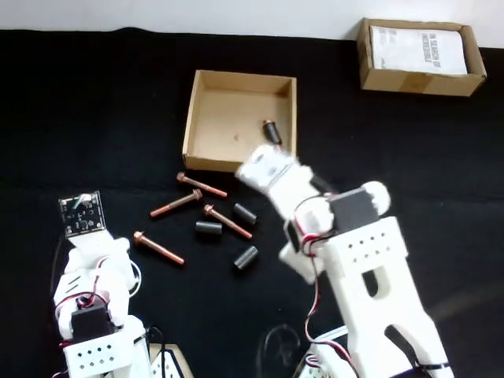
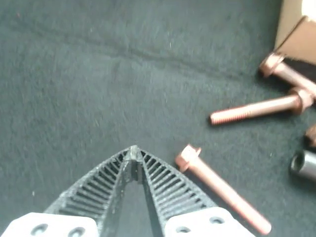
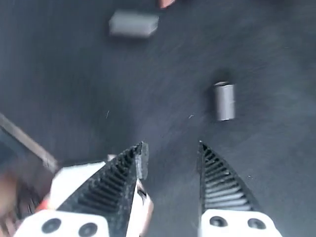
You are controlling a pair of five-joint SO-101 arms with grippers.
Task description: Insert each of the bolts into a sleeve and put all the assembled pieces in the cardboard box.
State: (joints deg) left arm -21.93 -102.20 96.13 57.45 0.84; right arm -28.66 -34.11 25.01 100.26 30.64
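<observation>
In the high view the box (image 1: 228, 118) stands open in the middle of the black surface (image 1: 118, 102). It holds one assembled piece (image 1: 272, 131), which lies close to its 3 o'clock wall. A second box (image 1: 409, 81) stands at 2 o'clock from it, well apart, with a printed sheet (image 1: 417, 49) inside. The print is too small to read. At 6 o'clock from the box lie four bolts (image 1: 201, 185) and three sleeves (image 1: 209, 230), and each bolt is outside the sleeves. The right arm (image 1: 370, 260) has its front end at the 5 o'clock corner of the box. The left arm (image 1: 94, 276) stands at 7 o'clock from the box.

In the left wrist view the left jaws are together, tips touching, with nothing between them, over bare surface. One bolt (image 2: 222, 190) lies just beside them. Two more bolts (image 2: 256, 109) lie farther off, near a corner of the box (image 2: 296, 29), and the end of a sleeve (image 2: 306, 165) is nearby.

In the right wrist view the right jaws stand apart with a clear gap and hold nothing. Two sleeves (image 3: 224, 101) lie on the surface beyond the tips, not touching them.
</observation>
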